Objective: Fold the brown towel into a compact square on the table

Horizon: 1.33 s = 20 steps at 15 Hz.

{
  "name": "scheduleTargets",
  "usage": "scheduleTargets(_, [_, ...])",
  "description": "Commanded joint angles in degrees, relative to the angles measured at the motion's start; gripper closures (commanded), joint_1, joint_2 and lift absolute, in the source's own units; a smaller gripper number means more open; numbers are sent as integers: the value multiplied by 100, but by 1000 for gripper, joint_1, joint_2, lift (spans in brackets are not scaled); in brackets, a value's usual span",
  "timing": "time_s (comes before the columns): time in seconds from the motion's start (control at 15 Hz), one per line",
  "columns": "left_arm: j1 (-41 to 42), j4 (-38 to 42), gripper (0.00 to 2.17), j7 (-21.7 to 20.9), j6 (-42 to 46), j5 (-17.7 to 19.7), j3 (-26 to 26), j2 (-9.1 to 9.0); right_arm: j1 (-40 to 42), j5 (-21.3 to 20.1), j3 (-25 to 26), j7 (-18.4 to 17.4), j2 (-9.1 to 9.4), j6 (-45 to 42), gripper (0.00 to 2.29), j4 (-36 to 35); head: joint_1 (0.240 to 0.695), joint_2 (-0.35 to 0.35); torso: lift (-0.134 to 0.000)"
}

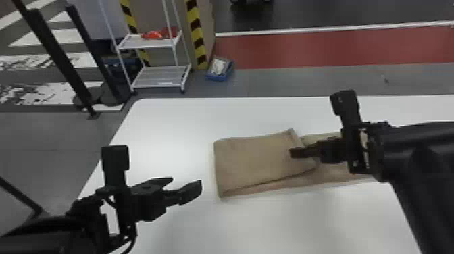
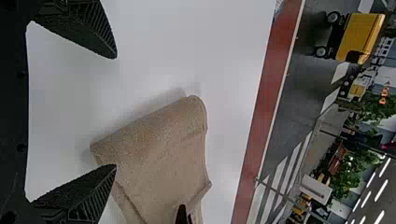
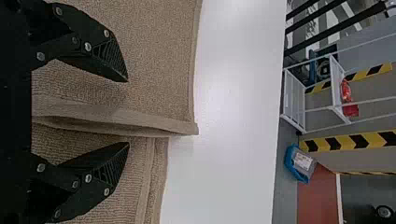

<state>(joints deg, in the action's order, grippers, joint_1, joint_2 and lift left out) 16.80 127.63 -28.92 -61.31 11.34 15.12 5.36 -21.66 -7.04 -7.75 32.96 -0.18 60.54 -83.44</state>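
My left hand [image 1: 185, 184] hangs at the lower left of the frame, its two black fingers parted with nothing between them, well apart from the cloth. My right hand [image 1: 299, 152] comes in from the right edge and sits over the brown towel [image 1: 260, 158], right of centre. In the right wrist view, my right hand [image 3: 127, 112] is unclenched too, its fingers spread with the flap's hemmed edge [image 3: 163, 127] running across the gap between them. That edge stands slightly lifted from the layer beneath; I can't tell whether either finger touches it.

The towel lies on the white counter [image 1: 169, 121], stretching from the middle of the frame toward the right edge, partly under my right arm. Its left part is doubled over, with a rounded fold at the left end. The flap lies a little askew, so the layer below peeks out along the near side, and beyond the flap that lower layer runs on to the right.

At the upper left, past the counter, stands a white shelf cart [image 1: 160, 82] with red items [image 1: 153, 34] on its upper shelf. A blue bin [image 1: 219, 77] sits on the floor to the right of it.
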Motion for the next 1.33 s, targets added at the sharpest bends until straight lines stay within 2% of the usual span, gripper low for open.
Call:
scheduleTargets(0.0, [7,-2,46,0,0,0,0,0,-5,-34,-24,0,23,-10,488,30,695,163,-123])
scheduleTargets(0.2, [16,-10,66,-9,0,0,0,0,-23,-78,-86,0,23,-10,552,74,695,164,-123])
scheduleTargets(0.27, [16,-19,66,-9,18,0,0,0,-23,-78,-86,9,23,-10,650,74,695,164,-123])
scheduleTargets(0.47, [16,-28,66,-35,35,8,8,0,-32,-78,-86,9,23,-10,657,74,695,165,-123])
scheduleTargets(0.6, [25,-28,70,-44,53,8,17,0,-40,-78,-86,9,23,-10,765,74,695,165,-123])
scheduleTargets(1.07, [34,-37,70,-79,70,8,52,0,-40,-52,-103,0,23,7,768,74,695,168,-123])
scheduleTargets(1.13, [34,-37,70,-79,70,8,52,0,-40,-52,-103,0,23,7,930,74,695,169,-123])
scheduleTargets(1.27, [34,-54,70,-88,70,8,52,0,-40,-26,-95,9,23,-10,998,65,695,170,-123])
